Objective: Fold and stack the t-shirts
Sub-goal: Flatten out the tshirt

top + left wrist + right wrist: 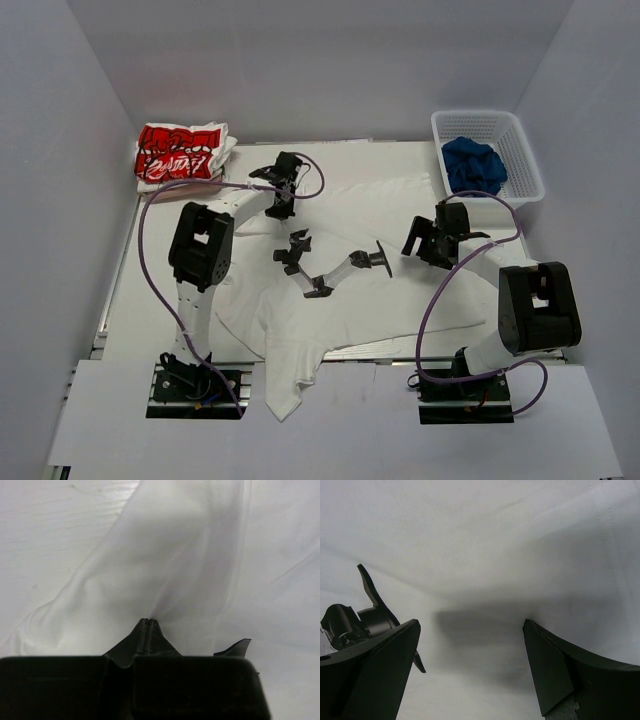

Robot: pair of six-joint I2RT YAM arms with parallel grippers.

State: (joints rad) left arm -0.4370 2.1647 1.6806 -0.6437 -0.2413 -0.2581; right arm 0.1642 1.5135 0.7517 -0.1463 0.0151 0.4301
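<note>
The large plain white cloth t-shirt (350, 300) lies spread on the bench (380, 155). The left pincer (146, 622) is clenched on a thin fold, which may slip when lifted; the right pincer (470, 625) hangs released.

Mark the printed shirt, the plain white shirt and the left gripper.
printed shirt (180, 152), top external view, on the folded red graphic.
plain white shirt (400, 310), top external view, on its spread-out body.
left gripper (148, 621), left wrist view, between its shut fingertips pinching that shirt.
</note>
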